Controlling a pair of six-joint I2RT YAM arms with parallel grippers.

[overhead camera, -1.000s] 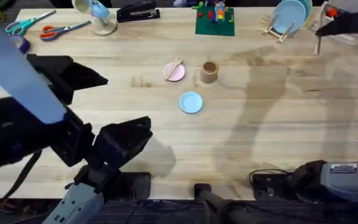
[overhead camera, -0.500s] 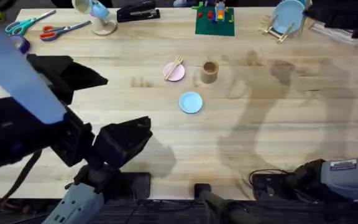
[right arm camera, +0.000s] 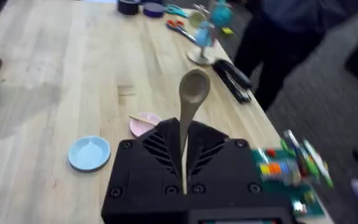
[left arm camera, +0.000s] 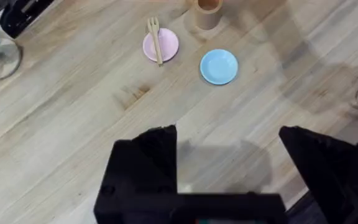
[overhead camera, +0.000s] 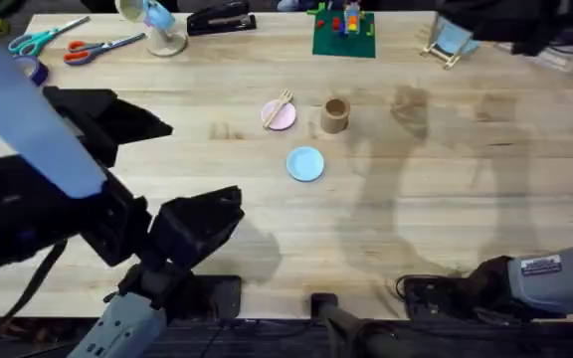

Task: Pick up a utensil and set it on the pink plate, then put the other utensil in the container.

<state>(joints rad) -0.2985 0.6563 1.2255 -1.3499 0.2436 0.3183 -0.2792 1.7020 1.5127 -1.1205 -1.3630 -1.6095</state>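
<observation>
The wooden fork (overhead camera: 283,103) lies across the pink plate (overhead camera: 275,117) near the table's middle, also seen as fork (left arm camera: 155,40) on pink plate (left arm camera: 168,43). Just right of the plate stands the brown container (overhead camera: 335,114). The spoon (right arm camera: 192,93) stands upright between the fingers of my right gripper (right arm camera: 184,134), which is shut on its handle; this arm shows as a dark blur (overhead camera: 520,22) high over the table's far right. My left gripper (left arm camera: 229,165) hangs open and empty above the near left of the table, well short of the plates.
A light blue plate (overhead camera: 305,163) sits just in front of the pink plate and container. Along the far edge are scissors (overhead camera: 102,47), a black stapler (overhead camera: 219,18), a green brick baseplate (overhead camera: 343,36) and a rack with a blue dish (overhead camera: 454,38).
The right arm's dark shape at the far right has slid left along the back edge, and its shadow on the table has shifted left. The left arm has stayed still.
</observation>
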